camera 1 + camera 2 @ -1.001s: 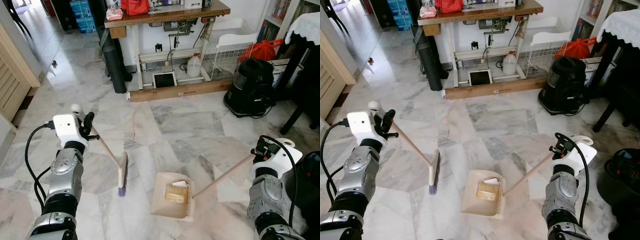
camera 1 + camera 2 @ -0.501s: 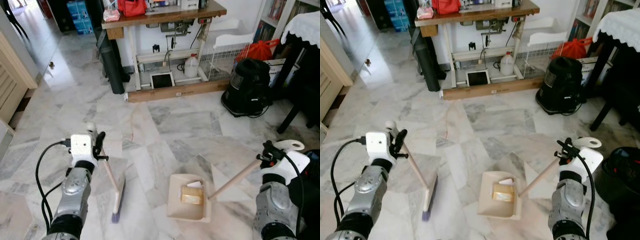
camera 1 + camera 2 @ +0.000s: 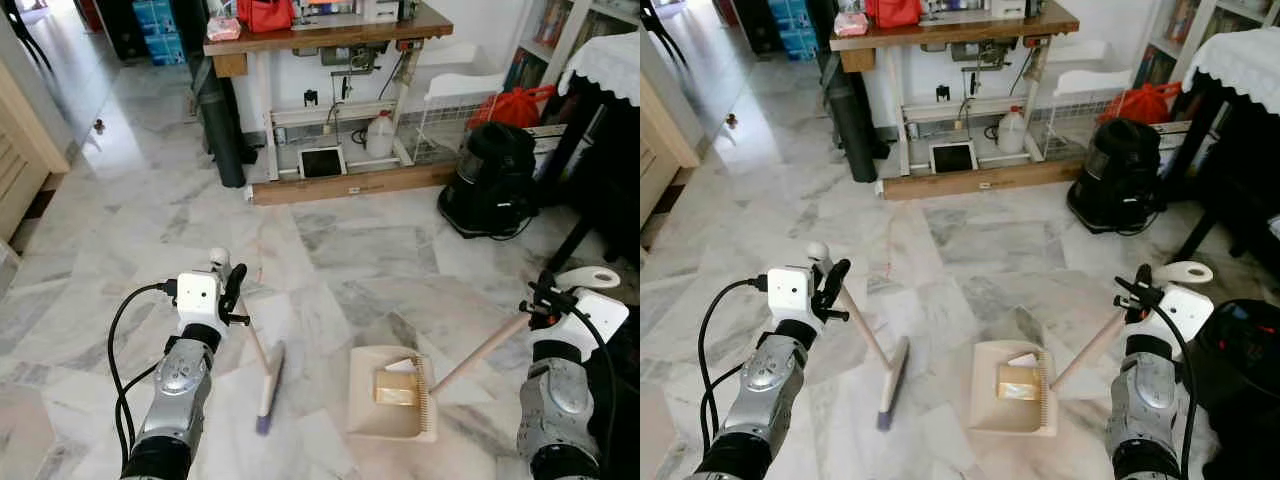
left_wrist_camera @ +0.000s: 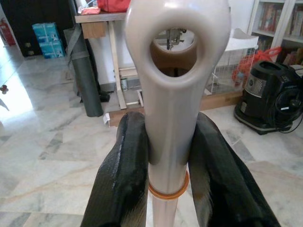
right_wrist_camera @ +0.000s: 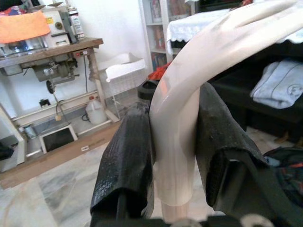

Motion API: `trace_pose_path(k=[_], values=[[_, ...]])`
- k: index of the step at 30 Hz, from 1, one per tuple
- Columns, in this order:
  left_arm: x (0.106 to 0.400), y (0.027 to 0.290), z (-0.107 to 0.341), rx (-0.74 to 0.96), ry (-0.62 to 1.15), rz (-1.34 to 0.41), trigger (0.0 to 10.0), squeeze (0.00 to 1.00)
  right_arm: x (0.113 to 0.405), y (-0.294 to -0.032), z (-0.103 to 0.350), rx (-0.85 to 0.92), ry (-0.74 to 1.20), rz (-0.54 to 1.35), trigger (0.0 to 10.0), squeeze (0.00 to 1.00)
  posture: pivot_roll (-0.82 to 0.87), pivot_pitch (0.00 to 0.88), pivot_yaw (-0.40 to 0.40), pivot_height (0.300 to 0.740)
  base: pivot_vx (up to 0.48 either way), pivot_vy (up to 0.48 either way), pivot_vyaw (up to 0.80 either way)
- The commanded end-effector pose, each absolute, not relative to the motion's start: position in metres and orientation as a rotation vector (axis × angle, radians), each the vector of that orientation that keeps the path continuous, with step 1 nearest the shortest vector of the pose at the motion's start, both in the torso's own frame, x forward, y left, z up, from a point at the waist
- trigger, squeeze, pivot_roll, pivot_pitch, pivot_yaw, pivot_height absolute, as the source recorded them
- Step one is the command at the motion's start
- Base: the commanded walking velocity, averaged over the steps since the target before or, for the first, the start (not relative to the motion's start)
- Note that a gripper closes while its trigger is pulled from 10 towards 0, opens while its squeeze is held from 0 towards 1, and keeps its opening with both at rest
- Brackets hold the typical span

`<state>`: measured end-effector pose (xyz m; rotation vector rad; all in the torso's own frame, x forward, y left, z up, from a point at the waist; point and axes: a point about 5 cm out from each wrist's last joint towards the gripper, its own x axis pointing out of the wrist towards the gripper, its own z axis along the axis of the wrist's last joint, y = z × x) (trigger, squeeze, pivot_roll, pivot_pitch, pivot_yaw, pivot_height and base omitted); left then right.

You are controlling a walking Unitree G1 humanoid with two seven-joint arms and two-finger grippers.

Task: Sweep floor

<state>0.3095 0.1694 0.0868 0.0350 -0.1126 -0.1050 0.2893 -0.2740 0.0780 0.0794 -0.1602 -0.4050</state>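
1. The broom (image 3: 268, 385) is in the lower centre-left of the left eye view. Its head rests on the marble floor (image 3: 370, 250), and its pale handle slants up to the left.
2. The left gripper (image 3: 228, 296) is closed around the top end of this handle. In the left wrist view the two black fingers (image 4: 124, 175) press on both sides of the handle, just below its hanging hole.
3. The dustpan (image 3: 392, 408) lies flat on the floor to the right of the broom head, close but apart from it. A tan block (image 3: 396, 387) lies inside it, beside something small and white.
4. The long handle of the dustpan goes up to the right, to the right gripper (image 3: 545, 298) at the right edge of the frame. In the right wrist view its fingers (image 5: 127, 156) are clamped on the curved pale grip.
5. In the upper part of the frame stands a wooden desk (image 3: 330, 35). A black vacuum cleaner (image 3: 495, 180) is on the floor at the upper right.
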Motion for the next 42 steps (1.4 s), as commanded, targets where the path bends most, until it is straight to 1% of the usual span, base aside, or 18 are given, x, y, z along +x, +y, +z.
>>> trace_pose_path(k=[1,5,7,10,15,17,22,28,31,37,42], values=[[0.311,0.181,0.1,0.076,-0.181,-0.068,10.0,0.0,0.293,-0.274,0.091,0.053,-0.216,-0.392,10.0,0.0,-0.06,0.0,0.007,0.74,0.0,0.0,0.0],[0.314,0.182,0.104,0.081,-0.192,-0.065,10.0,0.0,0.296,-0.269,0.092,0.039,-0.215,-0.377,10.0,0.0,-0.06,0.0,0.022,0.74,0.0,0.0,0.0],[0.317,0.182,0.107,0.099,-0.198,-0.075,10.0,0.0,0.298,-0.261,0.092,-0.002,-0.214,-0.348,10.0,0.0,-0.07,0.0,0.028,0.74,0.0,0.0,0.0],[0.317,0.186,0.108,0.103,-0.199,-0.059,10.0,0.0,0.297,-0.255,0.092,-0.017,-0.217,-0.341,10.0,0.0,-0.08,0.0,0.038,0.74,0.0,0.0,0.0],[0.316,0.192,0.107,0.092,-0.195,-0.013,10.0,0.0,0.296,-0.245,0.091,-0.07,-0.219,-0.333,10.0,0.0,-0.07,0.0,0.04,0.74,0.0,0.0,0.0],[0.314,0.193,0.106,0.091,-0.193,-0.002,10.0,0.0,0.296,-0.232,0.092,-0.073,-0.238,-0.294,10.0,0.0,-0.07,0.0,0.042,0.74,0.0,0.0,0.0],[0.31,0.193,0.105,0.089,-0.197,0.006,10.0,0.0,0.296,-0.222,0.102,-0.135,-0.272,-0.259,10.0,0.0,-0.07,0.0,0.038,0.74,0.0,0.0,0.0],[0.301,0.195,0.101,0.086,-0.194,0.026,10.0,0.0,0.293,-0.217,0.114,-0.124,-0.315,-0.271,10.0,0.0,-0.08,0.0,0.036,0.74,0.0,0.0,0.0],[0.298,0.191,0.102,0.088,-0.201,0.017,10.0,0.0,0.291,-0.213,0.118,-0.142,-0.332,-0.252,10.0,0.0,-0.07,0.0,0.034,0.74,0.0,0.0,0.0],[0.293,0.186,0.109,0.09,-0.224,0.012,10.0,0.0,0.285,-0.216,0.122,-0.157,-0.322,-0.276,10.0,0.0,-0.07,0.0,0.03,0.74,0.0,0.0,0.0],[0.291,0.181,0.113,0.093,-0.239,-0.001,10.0,0.0,0.282,-0.216,0.121,-0.162,-0.312,-0.273,10.0,0.0,-0.07,0.0,0.029,0.74,0.0,0.0,0.61]])
